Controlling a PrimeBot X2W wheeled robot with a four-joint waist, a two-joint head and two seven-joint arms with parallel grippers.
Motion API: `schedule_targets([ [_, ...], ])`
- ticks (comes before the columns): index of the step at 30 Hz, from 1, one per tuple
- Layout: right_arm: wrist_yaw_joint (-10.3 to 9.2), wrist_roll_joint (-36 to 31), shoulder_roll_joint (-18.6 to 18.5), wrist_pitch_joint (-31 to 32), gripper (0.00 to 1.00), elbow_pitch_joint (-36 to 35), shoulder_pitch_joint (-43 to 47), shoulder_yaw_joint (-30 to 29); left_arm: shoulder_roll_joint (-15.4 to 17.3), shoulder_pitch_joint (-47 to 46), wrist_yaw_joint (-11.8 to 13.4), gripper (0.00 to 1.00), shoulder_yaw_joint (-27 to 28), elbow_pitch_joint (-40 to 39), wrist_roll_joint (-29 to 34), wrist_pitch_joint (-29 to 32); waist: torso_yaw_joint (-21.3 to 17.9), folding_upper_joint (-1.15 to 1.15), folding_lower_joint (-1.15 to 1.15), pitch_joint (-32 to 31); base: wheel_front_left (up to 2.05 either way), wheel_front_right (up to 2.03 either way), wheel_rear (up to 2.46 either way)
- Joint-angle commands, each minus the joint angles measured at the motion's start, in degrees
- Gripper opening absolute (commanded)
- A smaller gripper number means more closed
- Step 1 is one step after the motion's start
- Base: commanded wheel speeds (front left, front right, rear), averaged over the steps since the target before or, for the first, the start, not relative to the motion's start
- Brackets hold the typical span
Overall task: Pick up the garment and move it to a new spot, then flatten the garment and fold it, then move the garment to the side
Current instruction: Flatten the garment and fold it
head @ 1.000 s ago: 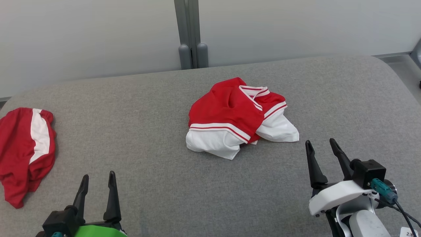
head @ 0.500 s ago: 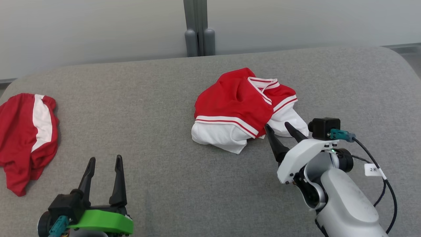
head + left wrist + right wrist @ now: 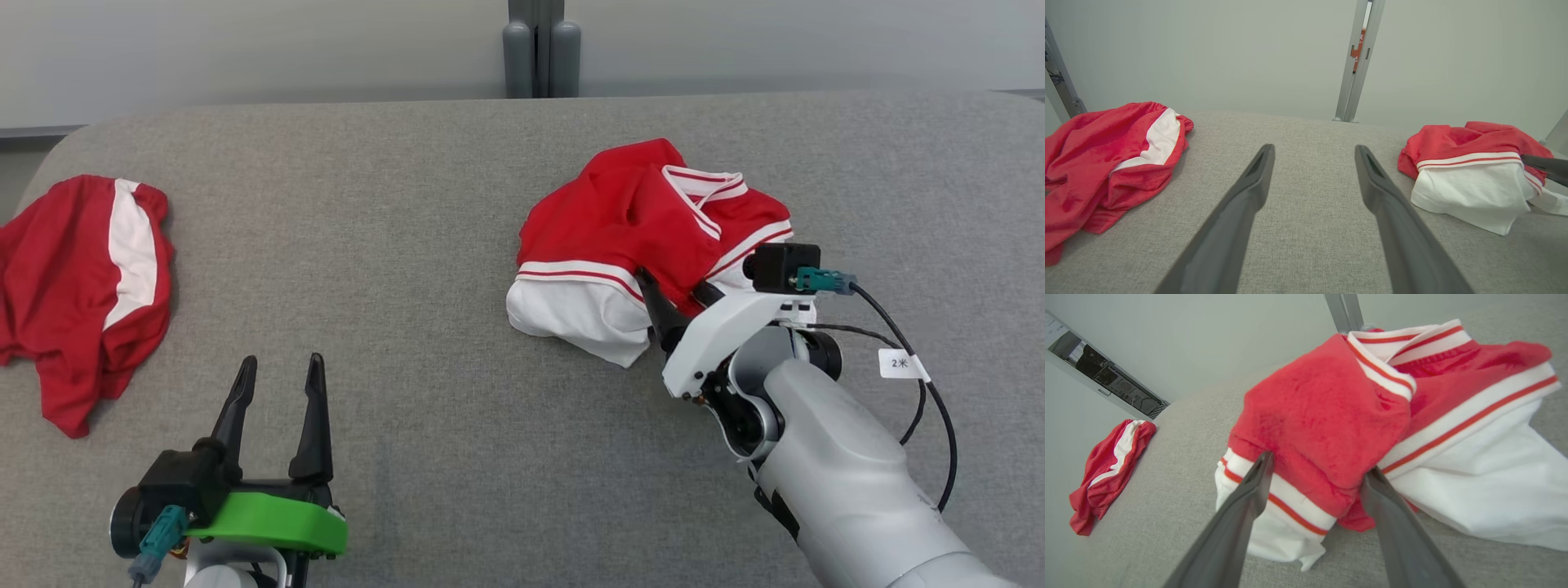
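Crumpled red-and-white garment (image 3: 645,220) lies right of centre on the grey padded surface (image 3: 408,245), toward the far side. R gripper (image 3: 671,280) is at its near edge, fingers spread wide, tips either side of a red fold w/ white-striped hem, not clamped on it. L gripper (image 3: 282,359) is near left, fingers also apart, over the surface, well apart from garment. At left edge lie red shorts (image 3: 82,278) w/ white stripe.

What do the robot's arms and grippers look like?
Both have two long dark tapered fingers. The left gripper has a bright green mount; the right gripper a white mount, pale grey forearm, black cable, teal plug and white tag.
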Motion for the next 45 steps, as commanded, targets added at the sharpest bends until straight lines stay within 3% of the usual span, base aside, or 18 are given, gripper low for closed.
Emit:
schedule_targets([
  [1,0.0,0.73,-0.13,-1.4,0.39,0.58,-0.9,0.87,-0.03,-0.77,-0.3,1.0,0.05,0.1,0.01,-0.03,0.3,0.0,0.0,0.11,0.0,0.0,0.0],
  [2,0.0,0.5,-0.17,-2.93,0.0,0.97,-1.51,1.66,-0.07,-0.7,-0.32,1.0,0.04,0.12,-0.01,-0.04,0.3,0.0,0.0,0.03,0.0,0.0,0.0],
  [7,0.0,0.76,-0.14,-8.05,0.0,0.84,-3.89,5.46,-0.16,0.41,-0.29,1.0,0.92,0.18,-0.18,-0.04,-0.36,0.0,0.0,-0.73,0.0,0.0,0.0],
  [12,0.0,2.24,-0.13,-8.58,0.0,-2.92,-7.68,9.7,-0.21,0.65,-0.31,1.0,1.78,-0.37,0.19,-0.04,-1.33,0.0,0.0,-0.9,0.0,0.0,0.0],
  [20,0.0,2.02,-0.09,-6.93,0.0,-7.17,-21.06,18.51,-0.38,-0.15,-0.38,1.0,0.9,-0.67,0.32,-0.03,-0.56,0.0,0.0,-0.69,0.0,0.0,0.0],
  [28,0.0,3.5,-0.11,-10.24,0.0,-10.04,-33.86,22.87,-0.56,-0.67,-0.42,1.0,-0.76,-0.94,-0.1,-0.03,1.81,0.0,0.0,-0.5,0.0,0.0,0.0],
  [35,-0.01,3.04,-0.2,-11.88,0.0,-10.2,-37.52,17.1,-0.6,-0.55,-0.45,1.0,-0.47,-1.33,0.06,-0.04,1.87,0.0,0.0,-0.25,0.0,0.0,0.0],
  [45,-0.01,-1.97,-5.12,-11.87,0.0,-4.61,-21.94,4.62,-0.5,0.26,-0.45,1.0,-0.15,-1.76,0.52,-0.03,-1.56,0.0,0.0,0.46,0.0,0.0,0.0],
])
